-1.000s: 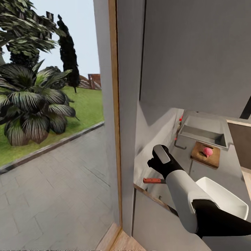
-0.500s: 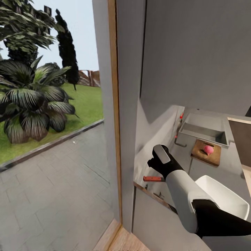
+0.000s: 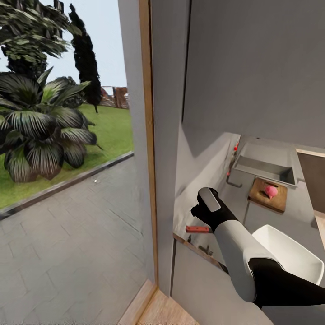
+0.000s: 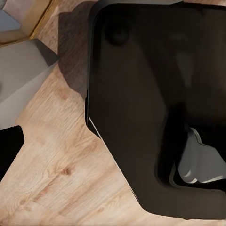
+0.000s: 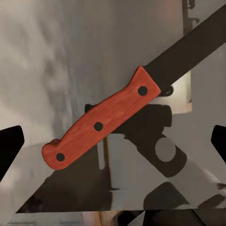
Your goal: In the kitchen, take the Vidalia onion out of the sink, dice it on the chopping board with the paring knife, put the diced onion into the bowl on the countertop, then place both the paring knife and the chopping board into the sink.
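Observation:
The paring knife (image 3: 197,229) lies at the near left end of the countertop (image 3: 262,221), its red handle (image 5: 101,120) and dark blade clear in the right wrist view. My right gripper (image 5: 113,141) hangs open directly above the handle, one fingertip (image 5: 10,143) out to each side. Further along the counter, the pink onion (image 3: 271,191) rests on the wooden chopping board (image 3: 267,197), just in front of the sink (image 3: 264,168). The white bowl (image 3: 289,255) sits near my right arm (image 3: 234,243). My left gripper (image 4: 113,148) hangs open over the floor beside my dark base.
A tall window (image 3: 67,158) with a wooden frame (image 3: 149,149) looks onto a garden at the left. A grey wall (image 3: 253,67) rises behind the counter. The red-knobbed faucet (image 3: 232,171) stands left of the sink. Wood plank floor (image 4: 52,169) lies below.
The whole head picture has drifted a little, so the camera moved. My right arm holds the same pose over the knife, and nothing on the counter has shifted.

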You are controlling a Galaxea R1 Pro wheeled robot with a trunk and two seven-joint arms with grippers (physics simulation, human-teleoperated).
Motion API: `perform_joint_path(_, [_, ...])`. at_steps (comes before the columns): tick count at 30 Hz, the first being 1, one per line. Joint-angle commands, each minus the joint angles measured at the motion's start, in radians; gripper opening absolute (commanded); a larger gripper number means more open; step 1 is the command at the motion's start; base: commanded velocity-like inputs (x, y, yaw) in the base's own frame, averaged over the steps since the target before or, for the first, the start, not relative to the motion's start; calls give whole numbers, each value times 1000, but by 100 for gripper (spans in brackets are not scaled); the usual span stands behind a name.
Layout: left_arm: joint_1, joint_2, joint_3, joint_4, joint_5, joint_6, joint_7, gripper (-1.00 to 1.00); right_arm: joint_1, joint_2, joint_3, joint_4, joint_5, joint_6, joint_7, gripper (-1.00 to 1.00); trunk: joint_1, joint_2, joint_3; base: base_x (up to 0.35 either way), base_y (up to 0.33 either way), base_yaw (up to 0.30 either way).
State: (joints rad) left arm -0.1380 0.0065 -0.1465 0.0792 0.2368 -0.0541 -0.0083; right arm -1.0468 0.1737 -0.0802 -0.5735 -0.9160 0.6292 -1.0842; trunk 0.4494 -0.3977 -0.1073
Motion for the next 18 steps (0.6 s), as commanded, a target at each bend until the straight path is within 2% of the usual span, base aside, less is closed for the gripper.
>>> perform_joint_path(1, [-2, 0, -8, 4, 9, -6, -1, 100, -1, 1, -4, -1, -1, 7, -5, 100, 1, -2, -4, 0, 0, 0])
perform_joint_path(18, [-2, 0, -8, 4, 9, -6, -1, 100, -1, 1, -4, -1, -2, 7, -5, 100, 1, -2, -31, 0, 0, 0])
